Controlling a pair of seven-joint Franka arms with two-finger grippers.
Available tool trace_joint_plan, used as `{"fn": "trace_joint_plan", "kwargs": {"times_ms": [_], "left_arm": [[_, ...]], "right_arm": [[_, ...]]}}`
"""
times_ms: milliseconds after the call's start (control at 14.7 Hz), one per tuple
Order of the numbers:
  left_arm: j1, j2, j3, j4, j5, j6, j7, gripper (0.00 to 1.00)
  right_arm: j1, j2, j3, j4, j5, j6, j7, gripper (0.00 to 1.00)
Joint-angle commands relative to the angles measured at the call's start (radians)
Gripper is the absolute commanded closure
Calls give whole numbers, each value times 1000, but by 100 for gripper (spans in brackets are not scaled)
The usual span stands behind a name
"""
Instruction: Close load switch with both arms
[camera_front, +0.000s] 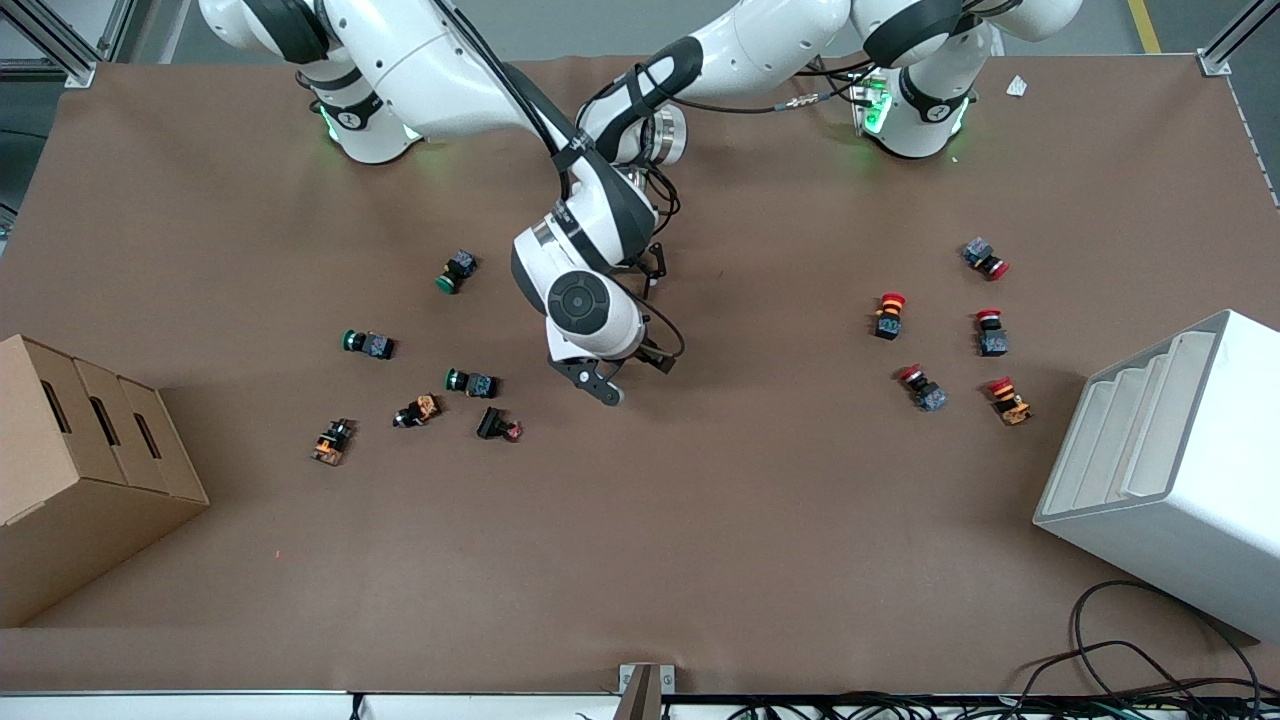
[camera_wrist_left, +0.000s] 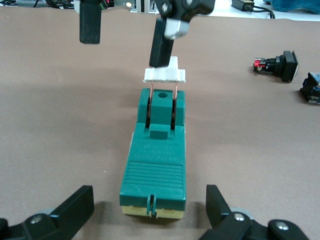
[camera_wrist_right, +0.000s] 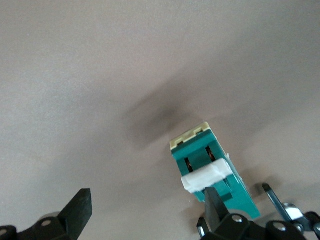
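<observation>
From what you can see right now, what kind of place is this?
Probably a robotics lab or test cell. Two white arms stand on a brown-covered table framed by aluminium rails. Sorted green-capped push buttons and red-capped push buttons lie around a green load switch, and loose cables trail at the edge.

No readable text, labels, brands or numbers on the load switch (camera_wrist_left: 154, 165), push buttons, cardboard box (camera_front: 80, 470) or white bin (camera_front: 1170, 470).
</observation>
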Motion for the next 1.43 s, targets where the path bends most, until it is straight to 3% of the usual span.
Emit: {"fn": "trace_joint_plan", "kwargs": {"times_ms": [0, 340, 544, 884, 1156, 1360], "left_arm": [[-6, 27, 11, 20, 22, 5, -3, 0], [-6, 27, 11, 20, 22, 5, -3, 0], [-6, 27, 11, 20, 22, 5, -3, 0], [-4, 27, 11, 20, 22, 5, -3, 0], [-4, 27, 11, 18, 22, 5, -4, 0], [-3, 26, 11, 18, 22, 5, -6, 0]], "right_arm": [[-6, 14, 2, -4, -1, 32, 0, 0], [-20, 34, 2, -2, -4, 37, -18, 0], [-17, 55, 2, -5, -2, 123, -20, 0], [-41, 49, -6, -2, -5, 108, -40, 0], [-170, -61, -27, 0, -43, -130, -278, 0], [-221, -139, -82, -2, -200, -273, -412, 0]]}}
